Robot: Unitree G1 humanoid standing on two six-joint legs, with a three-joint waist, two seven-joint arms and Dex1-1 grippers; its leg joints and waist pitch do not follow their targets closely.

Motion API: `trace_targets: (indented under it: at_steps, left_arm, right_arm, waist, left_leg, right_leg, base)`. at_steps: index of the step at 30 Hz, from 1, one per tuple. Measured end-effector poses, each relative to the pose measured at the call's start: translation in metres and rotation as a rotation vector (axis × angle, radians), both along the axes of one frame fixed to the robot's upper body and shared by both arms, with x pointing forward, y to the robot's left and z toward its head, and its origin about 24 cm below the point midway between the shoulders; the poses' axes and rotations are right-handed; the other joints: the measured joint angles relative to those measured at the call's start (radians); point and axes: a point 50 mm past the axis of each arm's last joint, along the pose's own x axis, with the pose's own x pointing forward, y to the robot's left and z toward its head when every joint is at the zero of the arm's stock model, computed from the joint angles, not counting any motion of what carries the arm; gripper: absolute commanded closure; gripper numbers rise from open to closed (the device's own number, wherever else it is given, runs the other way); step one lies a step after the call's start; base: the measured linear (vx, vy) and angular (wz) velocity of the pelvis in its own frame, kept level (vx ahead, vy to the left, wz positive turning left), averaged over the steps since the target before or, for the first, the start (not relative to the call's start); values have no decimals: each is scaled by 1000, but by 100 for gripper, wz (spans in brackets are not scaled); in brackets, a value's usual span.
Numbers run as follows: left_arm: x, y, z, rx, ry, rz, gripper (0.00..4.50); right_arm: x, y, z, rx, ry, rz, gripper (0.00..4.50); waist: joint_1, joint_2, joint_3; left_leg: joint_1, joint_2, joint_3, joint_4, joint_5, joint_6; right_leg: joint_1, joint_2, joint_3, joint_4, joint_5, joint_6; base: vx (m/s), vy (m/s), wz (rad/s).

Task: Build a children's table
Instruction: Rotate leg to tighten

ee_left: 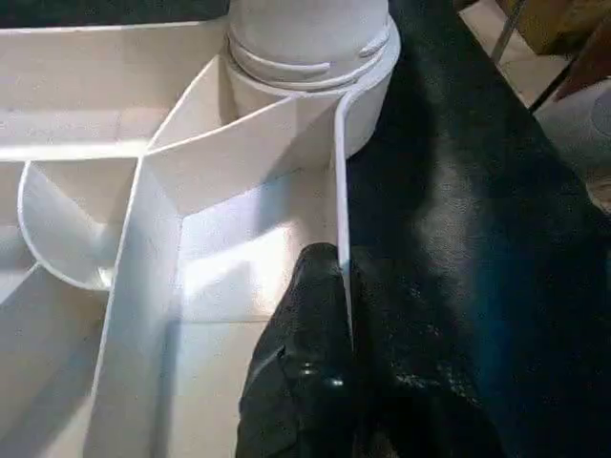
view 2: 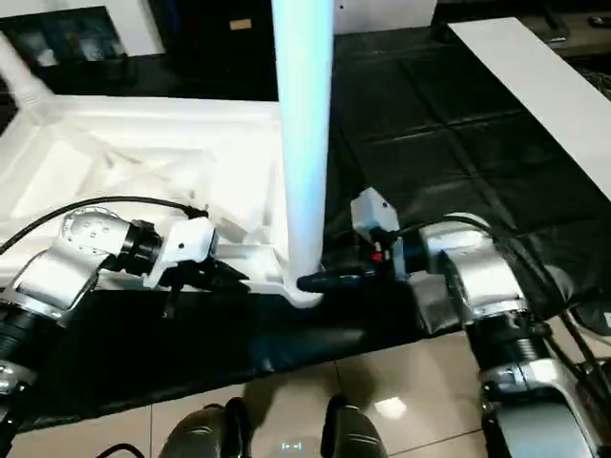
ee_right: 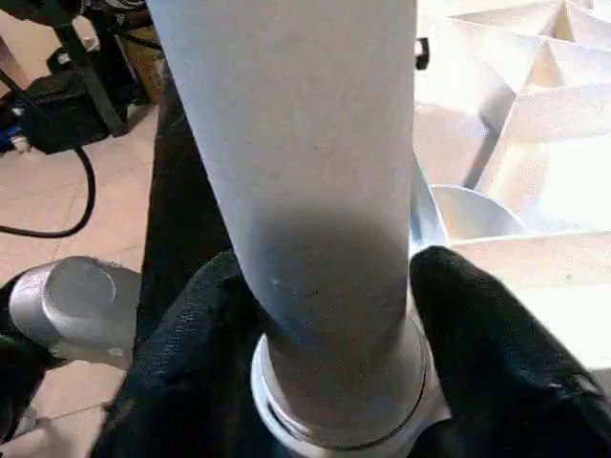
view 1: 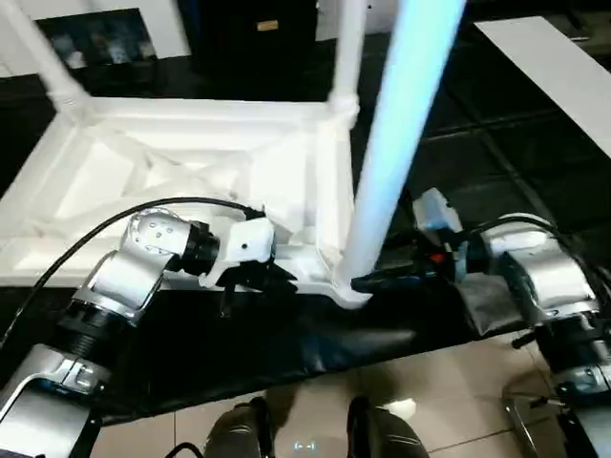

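- White plastic, ribbed on its upturned underside: the small square children's table top (view 1: 191, 162) lies upside down on the black-covered bench (view 1: 516, 153).
- The left gripper (ee_left: 339, 286) has its black jaws pressed together on the thin upright rim wall of that top, one finger inside the rim and one outside, just short of the near corner socket (ee_left: 368, 86).
- Straight ahead of the left jaws, a long tapered white tubular leg (view 1: 396, 143) stands upright in that round corner socket.
- The right gripper (ee_right: 325, 315) reaches in level from the other side; its two black fingers (ee_right: 487, 334) stand either side of the leg's base, just above the socket collar. The right wrist view shows both fingers close against the tube, but I cannot tell whether they actually press on it.
- Beyond both jaws, at the far corners of the top, two more white legs (view 1: 348, 48) rise upright from their sockets.
- Beneath the right jaws and past the bench edge lies a pale tiled floor (view 1: 439, 372).
- A flat white board (view 2: 544, 76) lies on the bench well beyond the right forearm.
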Motion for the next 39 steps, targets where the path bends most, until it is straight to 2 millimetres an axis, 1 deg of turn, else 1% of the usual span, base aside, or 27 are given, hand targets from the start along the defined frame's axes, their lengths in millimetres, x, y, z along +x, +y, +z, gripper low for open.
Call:
trace_targets:
  at_steps: [3,4,6,12,15,17,19,21,22,24,25,29,31,32,33,34,35,37,38,39]
  left_arm:
    - [0,1,0,0,0,-4,450]
    - [0,0,0,0,0,-8,450]
    - [0,0,0,0,-2,-12,450]
    - [1,0,-2,-4,-3,-4,450]
    - [2,-6,-3,-23,24,46,450]
    - [5,-11,-2,-44,33,115,450]
    - [6,-13,-2,-51,41,174,450]
    - [10,-16,-3,-72,39,273,450]
    - [13,-21,-3,-92,36,351,450]
    - [16,-27,-3,-111,35,416,450]
    - [18,-34,-3,-126,36,459,450]
    - [24,-46,-3,-134,28,555,450]
    - [28,-50,-2,-136,11,607,450]
    - [31,-54,-1,-132,-10,643,450]
    - [32,-57,0,-131,-21,661,450]
    - [33,-59,0,-134,-26,676,450]
    - [32,-61,0,-137,-26,679,450]
    - [32,-62,1,-137,-31,680,450]
    - [32,-62,1,-138,-32,679,450]
    - [32,-61,1,-137,-36,677,450]
  right_arm:
    - [0,0,0,-1,-4,6,237]
    - [0,1,0,-1,-6,8,237]
    - [0,1,0,-3,-5,13,254]
    - [0,0,0,-9,1,12,257]
    - [-3,-4,-2,-5,22,-44,258]
    - [-3,-3,-4,22,29,-138,258]
    - [-1,-1,-5,42,32,-220,258]
    - [3,3,-8,79,30,-360,258]
    - [8,7,-10,122,37,-480,258]
    - [12,12,-11,151,35,-596,258]
    - [15,15,-11,165,31,-674,258]
    - [22,28,-12,197,17,-852,258]
    - [28,40,-11,213,12,-957,258]
    - [33,48,-9,231,18,-1038,258]
    - [35,52,-9,250,29,-1086,258]
    - [36,55,-8,262,35,-1121,223]
    - [37,56,-8,269,36,-1136,202]
    - [37,58,-8,307,54,-1149,202]
    - [37,59,-8,315,57,-1151,177]
    - [37,59,-7,324,58,-1149,165]
  waist:
    - [-2,0,0]
    - [-2,0,0]
    - [-1,0,0]
    - [1,0,0]
    - [4,0,0]
    - [0,0,0]
    - [-11,-1,0]
    - [-27,-1,1]
    - [-38,-1,1]
    - [-54,-1,1]
    - [-60,-1,1]
    - [-74,1,2]
    - [-82,3,3]
    - [-85,5,4]
    - [-86,7,5]
    - [-87,7,5]
    - [-88,8,6]
    - [-87,9,6]
    - [-86,10,7]
    - [-83,11,8]
  left_leg:
    - [0,0,0,1,0,0]
    - [0,0,0,1,0,0]
    - [0,0,0,1,0,0]
    - [0,0,0,1,0,0]
    - [0,0,0,2,0,0]
    - [2,0,0,4,0,0]
    - [3,0,0,5,0,0]
    - [4,0,0,5,0,0]
    - [5,0,-1,6,0,0]
    - [4,0,-2,5,0,0]
    - [4,0,-4,3,0,0]
    - [4,0,-6,2,0,0]
    - [3,-1,-8,-2,0,0]
    - [2,-1,-10,-2,0,0]
    - [0,-1,-13,-3,0,0]
    - [-1,-1,-17,-4,0,0]
    - [-1,-1,-19,-5,0,0]
    - [0,-2,-21,-7,0,0]
    - [1,-3,-21,-7,0,0]
    - [1,-4,-21,-8,0,0]
  right_leg:
    - [0,0,0,0,0,0]
    - [0,0,0,1,0,0]
    - [0,0,0,1,0,0]
    - [0,0,0,1,0,1]
    - [2,0,0,1,0,1]
    - [4,-1,0,1,-4,7]
    - [5,-1,1,0,-5,8]
    - [6,-1,1,-2,-5,8]
    - [7,-1,0,-4,-6,8]
    - [7,-1,-2,-10,-6,9]
    - [8,-1,-4,-16,-6,9]
    - [12,-1,-8,-27,-6,10]
    - [14,-1,-12,-38,-7,10]
    - [14,-1,-17,-45,-7,10]
    - [15,-3,-24,-52,-7,9]
    - [17,-4,-31,-59,-9,9]
    - [19,-4,-35,-65,-9,9]
    - [20,-4,-36,-69,-9,9]
    - [20,-4,-35,-68,-9,9]
    - [19,-4,-33,-68,-9,9]
  base:
    - [0,0,0]
    - [0,0,0]
    - [0,0,0]
    - [0,0,0]
    - [0,0,0]
    - [0,0,0]
    - [0,0,0]
    - [0,0,0]
    - [0,0,0]
    - [0,0,0]
    - [0,0,0]
    - [0,0,0]
    - [0,0,0]
    - [0,0,0]
    - [-39,59,-19]
    - [0,0,0]
    - [0,0,0]
    - [0,0,0]
    - [0,0,0]
    - [0,0,0]
